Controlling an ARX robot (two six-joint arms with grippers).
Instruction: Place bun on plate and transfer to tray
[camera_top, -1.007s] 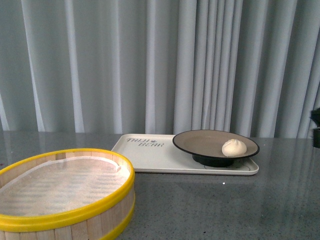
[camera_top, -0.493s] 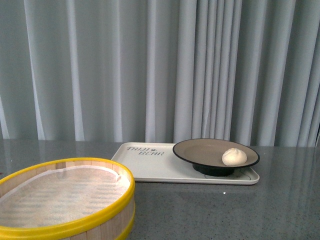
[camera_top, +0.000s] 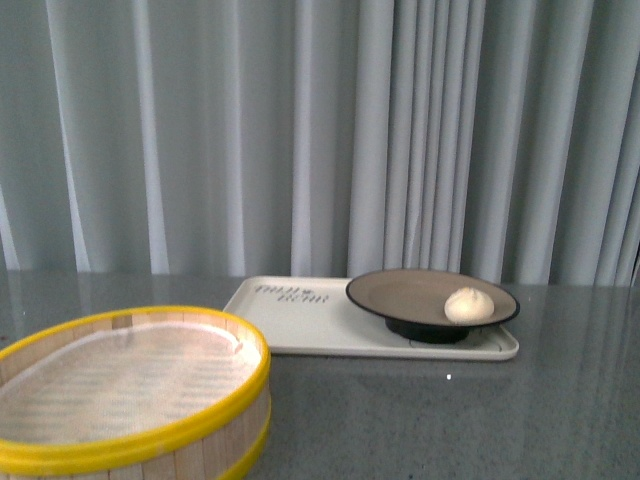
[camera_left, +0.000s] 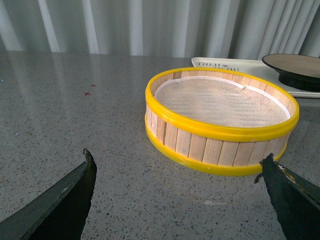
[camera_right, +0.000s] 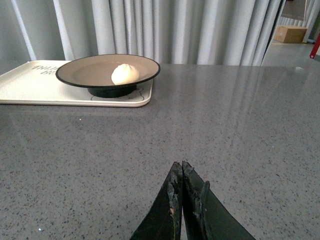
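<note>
The bun (camera_top: 468, 304) lies on the right part of the plate (camera_top: 400, 291), which stands on the right end of the tray (camera_top: 300, 325). In the right wrist view the bun (camera_right: 124, 74) sits on the plate (camera_right: 85, 72) on the tray (camera_right: 30, 87), well ahead of my right gripper (camera_right: 179, 165), which is shut and empty over the bare table. My left gripper (camera_left: 175, 160) is open and empty, low over the table in front of the steamer basket (camera_left: 220, 120). Neither arm shows in the front view.
The yellow-rimmed wooden steamer basket (camera_top: 130, 390) with a white liner stands at the front left of the grey speckled table (camera_top: 450, 410). Grey curtains (camera_top: 320, 130) hang behind the table. A cardboard box (camera_right: 291, 34) sits far off beyond the curtain edge.
The front view has shifted slightly between frames. A dark shape at the right edge one second ago is out of view now. Bun, plate and tray keep their arrangement.
</note>
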